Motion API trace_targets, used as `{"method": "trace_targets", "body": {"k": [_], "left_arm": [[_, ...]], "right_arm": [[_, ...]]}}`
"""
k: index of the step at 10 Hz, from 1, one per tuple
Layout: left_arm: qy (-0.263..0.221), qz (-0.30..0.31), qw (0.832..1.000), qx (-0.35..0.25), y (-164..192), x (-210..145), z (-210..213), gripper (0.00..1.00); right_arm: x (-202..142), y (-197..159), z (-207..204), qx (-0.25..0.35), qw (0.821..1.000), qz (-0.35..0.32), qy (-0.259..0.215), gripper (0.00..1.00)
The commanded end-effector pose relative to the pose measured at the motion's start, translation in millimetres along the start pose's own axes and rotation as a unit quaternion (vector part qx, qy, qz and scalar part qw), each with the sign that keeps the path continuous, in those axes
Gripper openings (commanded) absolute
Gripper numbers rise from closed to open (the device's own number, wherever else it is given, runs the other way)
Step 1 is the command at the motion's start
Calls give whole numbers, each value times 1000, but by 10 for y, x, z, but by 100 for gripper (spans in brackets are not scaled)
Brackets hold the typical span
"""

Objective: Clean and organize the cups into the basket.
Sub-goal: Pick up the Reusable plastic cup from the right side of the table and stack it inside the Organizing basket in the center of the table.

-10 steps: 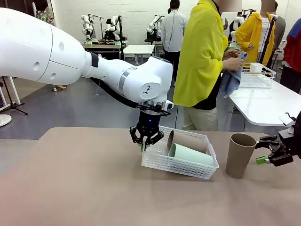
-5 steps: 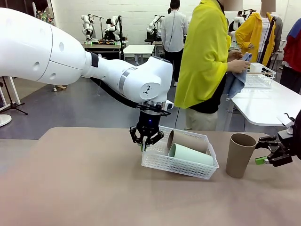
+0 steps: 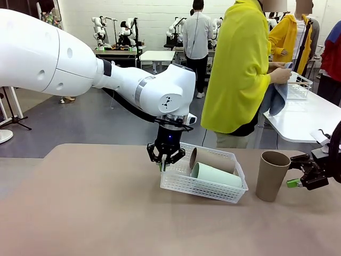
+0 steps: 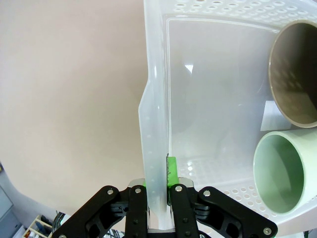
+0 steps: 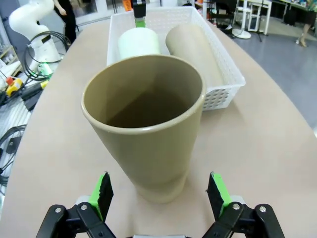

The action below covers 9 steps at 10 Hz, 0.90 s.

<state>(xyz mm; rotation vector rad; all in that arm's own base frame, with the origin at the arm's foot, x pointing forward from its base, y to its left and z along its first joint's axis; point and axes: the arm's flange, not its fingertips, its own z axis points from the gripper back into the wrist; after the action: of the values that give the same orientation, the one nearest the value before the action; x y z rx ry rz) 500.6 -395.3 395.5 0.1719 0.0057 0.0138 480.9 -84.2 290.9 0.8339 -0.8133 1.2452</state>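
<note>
The white lattice basket (image 3: 181, 184) sits mid-table with two cups lying in it, a brown one (image 3: 213, 159) and a mint green one (image 3: 216, 175). My left gripper (image 3: 166, 161) is shut on the basket's left wall. In the left wrist view the gripper (image 4: 157, 184) pinches that wall (image 4: 153, 99), with the brown cup (image 4: 294, 74) and the mint cup (image 4: 280, 171) mouths facing me. A third brown cup (image 3: 272, 176) stands upright to the right of the basket. My right gripper (image 3: 294, 181) is open just right of it. In the right wrist view its fingers (image 5: 101, 191) straddle the cup's base (image 5: 148, 134) without touching it.
A person in a yellow top (image 3: 237, 69) stands at the far edge, holding a cloth over a white side table (image 3: 298, 117). The right wrist view shows the basket (image 5: 225, 69) beyond the upright cup. Bare tabletop (image 3: 80, 213) stretches to the left and front.
My right gripper has crept slightly left toward the upright brown cup. The person has shifted to the right. The left arm and the basket have not moved.
</note>
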Motion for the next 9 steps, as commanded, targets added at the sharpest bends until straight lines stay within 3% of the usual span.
{"method": "trace_targets", "body": {"k": [1, 9], "left_arm": [[-2, -2, 1000, -6, 31, -28, -11, 0], [-2, -2, 1000, -6, 31, -28, -11, 0]], "right_arm": [[-20, -54, -92, 26, 1000, -3, 0, 100], [-70, -183, -564, 63, 998, -8, -17, 100]]}}
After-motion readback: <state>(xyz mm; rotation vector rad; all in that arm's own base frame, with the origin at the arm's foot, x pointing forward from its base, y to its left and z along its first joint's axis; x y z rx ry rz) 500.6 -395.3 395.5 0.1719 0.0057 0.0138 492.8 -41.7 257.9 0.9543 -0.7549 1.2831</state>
